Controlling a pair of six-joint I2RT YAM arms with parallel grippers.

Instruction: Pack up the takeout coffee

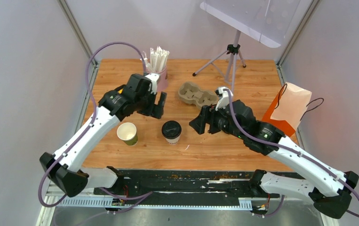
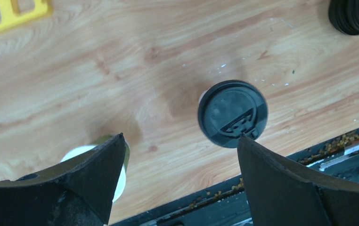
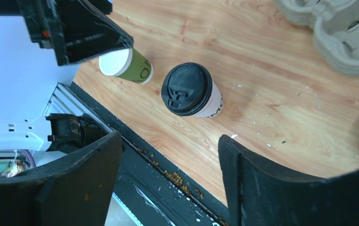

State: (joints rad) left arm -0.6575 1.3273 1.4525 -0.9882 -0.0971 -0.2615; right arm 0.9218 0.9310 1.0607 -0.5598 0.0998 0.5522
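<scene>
The whitish cup with dark print and a black lid (image 1: pixel 171 131) stands upright near the table's front middle. It also shows in the left wrist view (image 2: pixel 232 113) and the right wrist view (image 3: pixel 189 89). To its left stands the olive-green cup (image 1: pixel 127 133), its top bare and white inside (image 3: pixel 123 65); my left finger partly hides it (image 2: pixel 81 151). My left gripper (image 1: pixel 159 106) hangs open above and behind both cups (image 2: pixel 180 139), holding nothing. My right gripper (image 1: pixel 199 123) is open and empty (image 3: pixel 169 137), just right of the lidded cup.
A grey pulp cup carrier (image 1: pixel 196 93) lies behind the cups. A pink cup of white sticks (image 1: pixel 158 66) stands at the back left, a tripod (image 1: pixel 232 56) at the back. An orange-and-white paper bag (image 1: pixel 288 108) sits far right. A black round stack (image 2: pixel 356 14) lies nearby.
</scene>
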